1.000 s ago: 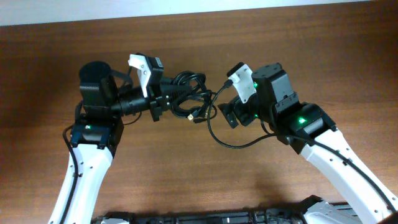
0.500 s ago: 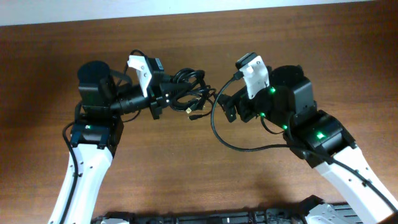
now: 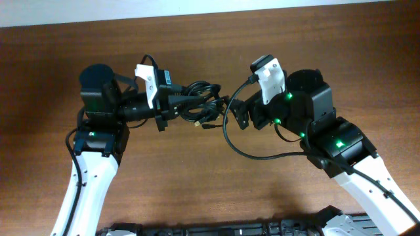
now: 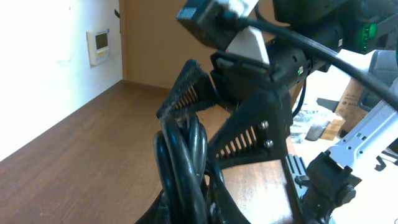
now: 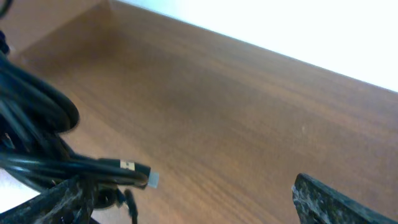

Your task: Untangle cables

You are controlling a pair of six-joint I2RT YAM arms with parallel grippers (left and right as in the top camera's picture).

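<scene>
- Overhead shows you the cables (image 3: 200,105) as one black tangled bundle at mid-desk, between the two arms, nearer the far edge than the near one.
- Your left wrist view has the same cables (image 4: 183,168) as several thick-looking loops bunched together, running up between the fingers.
- Your right wrist view catches the cables (image 5: 37,124) at the left edge, with one strand ending in a small plug (image 5: 140,174) that hangs well above the wood.
- Your left fingers (image 3: 164,111) are nearly closed and clamp the bundle's left side; up close, the ribbed left fingers (image 4: 249,124) press against the loops.
- Your right fingers (image 3: 241,118) sit just beside the bundle's right end, spread wide with nothing in their grip.
- From the wrist, the right fingers (image 5: 62,199) stand far apart at the bottom corners, and the plug strand passes just over the left-hand one.
- Bare brown desk (image 3: 197,183) lies all around.
</scene>
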